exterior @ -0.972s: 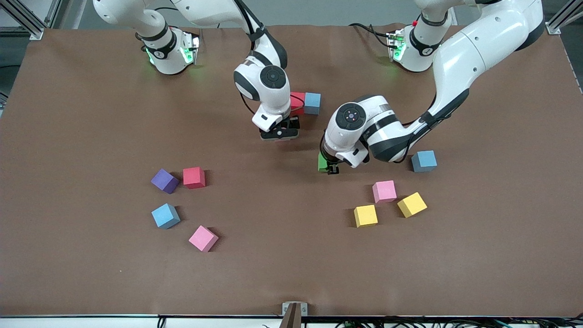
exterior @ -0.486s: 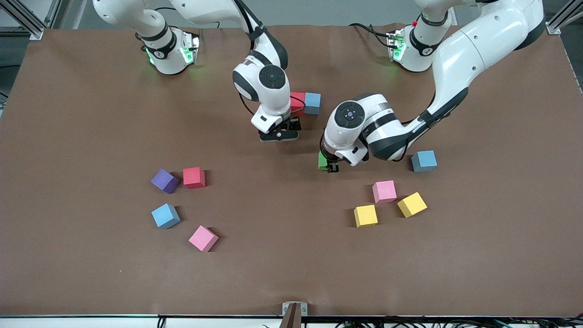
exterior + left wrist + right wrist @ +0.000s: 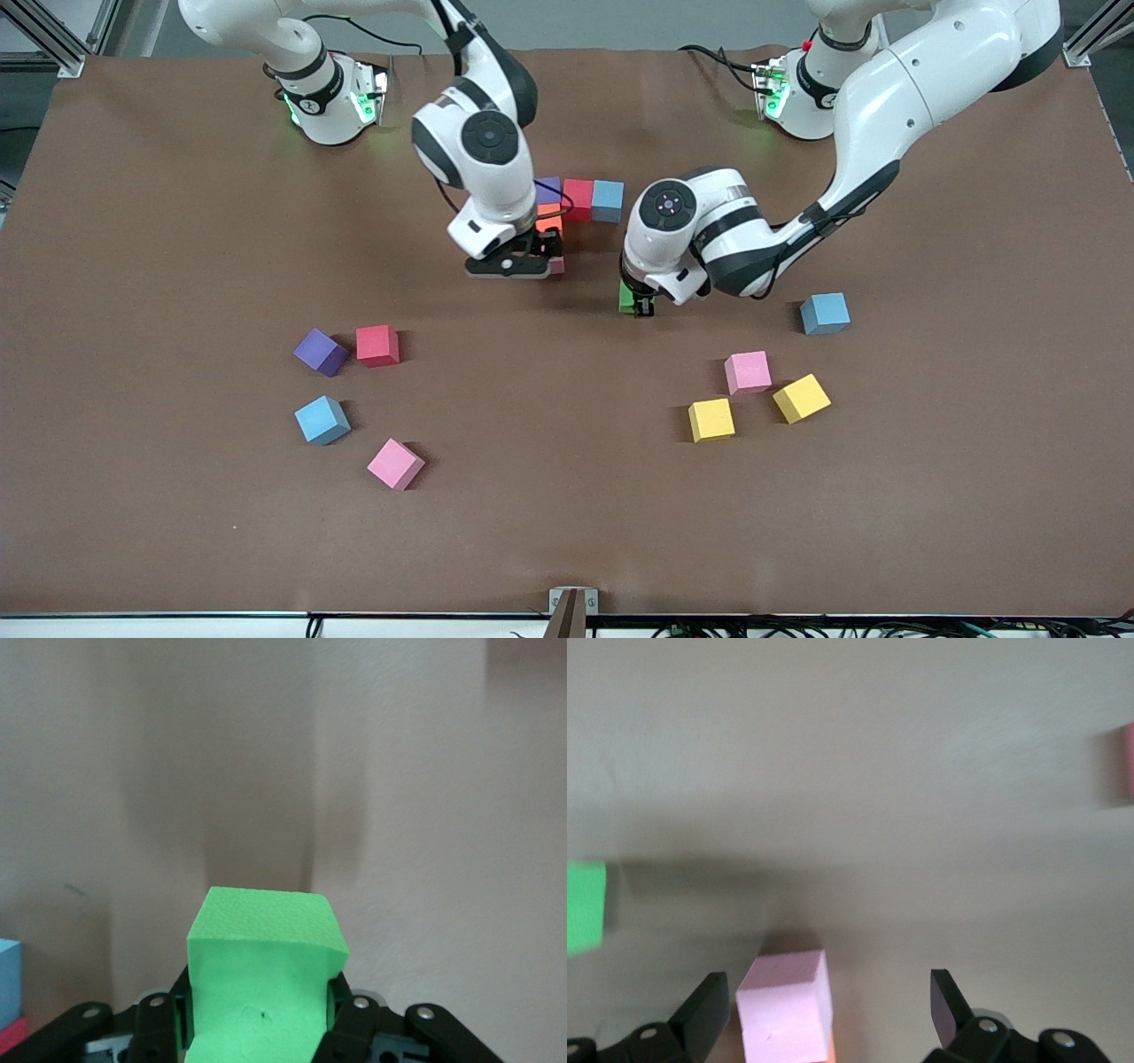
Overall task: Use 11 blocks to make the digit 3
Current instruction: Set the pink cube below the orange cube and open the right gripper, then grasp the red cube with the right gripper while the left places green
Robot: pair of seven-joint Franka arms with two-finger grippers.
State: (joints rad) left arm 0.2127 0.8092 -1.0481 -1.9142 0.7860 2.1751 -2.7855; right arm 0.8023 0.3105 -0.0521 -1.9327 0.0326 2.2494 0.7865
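Carrying a green block (image 3: 626, 299) pinched in its left pincer (image 3: 640, 306) over the desk (image 3: 567, 532) toward the started digit (image 3: 580, 200), while the right pincer (image 3: 511, 266) hangs spread above a pink block (image 3: 785, 1008).

Toward twelve o'clock on the table, matte foam cubes formed a tight partial figure: a purple cube (image 3: 548, 188), a red cube (image 3: 578, 199) and a light blue cube (image 3: 608, 200) touched in a row, with an orange cube (image 3: 549, 221) and then a pale pink cube (image 3: 785, 1007) running down from the purple end toward six o'clock. A green foam cube (image 3: 261, 979) sat pinched in the left gripper (image 3: 640, 307), near the table's centre. Around eight o'clock lay a second purple cube (image 3: 320, 352) close to a second red cube (image 3: 377, 345), a second light blue cube (image 3: 322, 419) and a pink cube (image 3: 395, 463). Around four o'clock lay another pink cube (image 3: 748, 371) and two yellow cubes (image 3: 711, 419) (image 3: 801, 398), and a third light blue cube (image 3: 825, 313) at three.
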